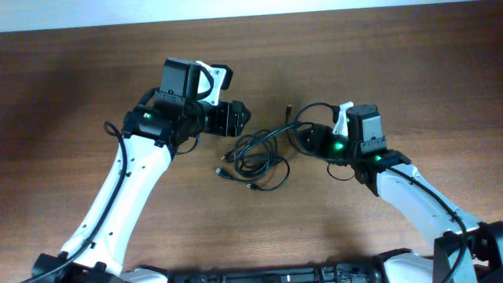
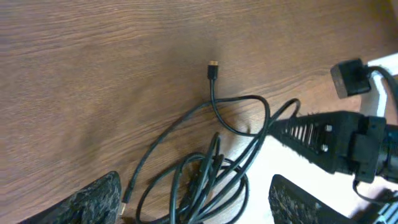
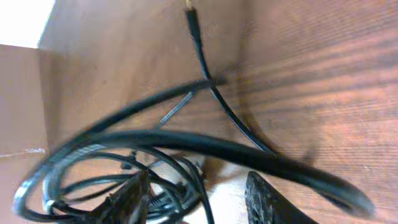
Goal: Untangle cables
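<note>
Several thin black cables [image 1: 255,157] lie in a loose tangle at the table's middle, with small plugs at the lower left [image 1: 222,171] and one metallic tip [image 1: 289,104] at the back. My left gripper [image 1: 240,119] is open, just up-left of the tangle. In the left wrist view the cables [image 2: 205,177] lie between its spread fingers [image 2: 196,182], and the metallic tip [image 2: 213,67] lies beyond. My right gripper [image 1: 302,138] is open at the tangle's right edge. In the right wrist view cable loops [image 3: 186,146] run between and over its fingers [image 3: 199,180].
The wooden table [image 1: 94,71] extends bare on all sides of the tangle. The right gripper [image 2: 320,140] shows in the left wrist view, close to the cables. Each arm's own thick black wire runs along its white links.
</note>
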`<state>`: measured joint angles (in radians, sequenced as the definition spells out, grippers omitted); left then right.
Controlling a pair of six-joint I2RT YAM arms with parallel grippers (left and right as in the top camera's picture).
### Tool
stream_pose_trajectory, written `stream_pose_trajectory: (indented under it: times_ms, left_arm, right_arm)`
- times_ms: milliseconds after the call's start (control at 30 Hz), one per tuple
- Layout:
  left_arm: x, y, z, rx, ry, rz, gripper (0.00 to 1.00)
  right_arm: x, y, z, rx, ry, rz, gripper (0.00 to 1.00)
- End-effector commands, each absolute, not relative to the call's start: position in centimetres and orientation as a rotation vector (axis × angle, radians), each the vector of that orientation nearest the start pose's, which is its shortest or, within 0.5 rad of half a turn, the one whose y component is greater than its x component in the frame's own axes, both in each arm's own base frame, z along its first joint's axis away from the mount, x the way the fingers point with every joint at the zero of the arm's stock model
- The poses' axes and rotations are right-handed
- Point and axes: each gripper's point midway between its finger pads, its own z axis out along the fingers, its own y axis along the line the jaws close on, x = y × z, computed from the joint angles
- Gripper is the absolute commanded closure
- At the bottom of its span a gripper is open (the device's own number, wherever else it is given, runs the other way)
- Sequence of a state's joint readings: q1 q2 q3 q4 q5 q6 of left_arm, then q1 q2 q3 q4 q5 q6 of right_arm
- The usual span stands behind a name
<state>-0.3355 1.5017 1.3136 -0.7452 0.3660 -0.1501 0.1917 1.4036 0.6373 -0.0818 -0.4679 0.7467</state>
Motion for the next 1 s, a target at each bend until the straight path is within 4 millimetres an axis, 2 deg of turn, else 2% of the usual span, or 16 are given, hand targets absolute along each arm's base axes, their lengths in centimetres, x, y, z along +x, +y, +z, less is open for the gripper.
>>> stream_pose_trajectory:
  times_ms: [0, 100, 133, 200, 233, 267, 400, 433, 467, 500, 567, 667, 733, 833, 933, 967]
  left_arm:
    - [35.4, -18.8, 18.6, 0.369, 2.562, -0.632, 0.24]
    - [34.7, -20.9, 15.0, 0.421, 2.663, -0.652, 0.28]
    - [34.4, -21.6, 14.3, 0.444, 2.681, -0.654, 0.27]
    - [34.0, -22.3, 13.8, 0.47, 2.695, -0.658, 0.27]
    - [34.0, -22.3, 13.8, 0.47, 2.695, -0.658, 0.26]
    - [33.9, -22.3, 13.8, 0.472, 2.695, -0.663, 0.26]
    - [33.0, -23.3, 14.2, 0.498, 2.7, -0.772, 0.34]
    - [32.8, -23.5, 14.3, 0.503, 2.698, -0.796, 0.34]
    - [32.8, -23.6, 14.3, 0.505, 2.696, -0.799, 0.39]
    - [33.0, -23.7, 14.5, 0.51, 2.685, -0.8, 0.46]
    - [33.8, -24.3, 14.6, 0.543, 2.634, -0.727, 0.64]
    - [33.5, -24.9, 13.7, 0.59, 2.632, -0.535, 0.65]
    - [33.9, -24.4, 12.5, 0.594, 2.635, -0.376, 0.66]
    - [33.9, -24.3, 9.6, 0.605, 2.71, -0.334, 0.71]
    - [33.9, -24.3, 9.3, 0.605, 2.716, -0.331, 1.0]
    - [34.1, -24.3, 9.6, 0.601, 2.71, -0.334, 1.0]
  right_arm:
    - [30.1, 14.4, 6.5, 0.492, 2.604, 0.981, 0.53]
    - [28.0, 16.9, 7.9, 0.293, 2.629, 1.215, 0.53]
    - [28.8, 17.2, 8.6, 0.257, 2.578, 1.228, 0.5]
    - [32.7, 17.2, 11.3, 0.158, 2.365, 1.172, 0.41]
    - [34.7, 16.5, 12.5, 0.188, 2.272, 1.108, 0.36]
    - [37.6, 14.9, 14.3, 0.329, 2.136, 1.032, 0.33]
    - [38.4, 15.2, 18.4, 0.216, 1.979, 1.113, 0.33]
    - [38.3, 14.5, 19.1, 0.203, 1.963, 1.139, 0.33]
    - [38.0, 12.5, 19.6, 0.217, 1.962, 1.172, 0.33]
    - [37.8, 10.9, 19.0, 0.266, 1.988, 1.18, 0.33]
    - [36.4, 8.3, 15.6, 0.404, 2.125, 1.172, 0.34]
    - [33.7, 8.2, 11.9, 0.438, 2.303, 1.133, 0.34]
    - [32.8, 8.3, 11.0, 0.457, 2.356, 1.134, 0.34]
    - [32.0, 8.4, 10.4, 0.49, 2.397, 1.141, 0.34]
    - [31.5, 8.6, 10.0, 0.504, 2.425, 1.149, 0.34]
    - [31.2, 9.2, 9.9, 0.448, 2.439, 1.148, 0.34]
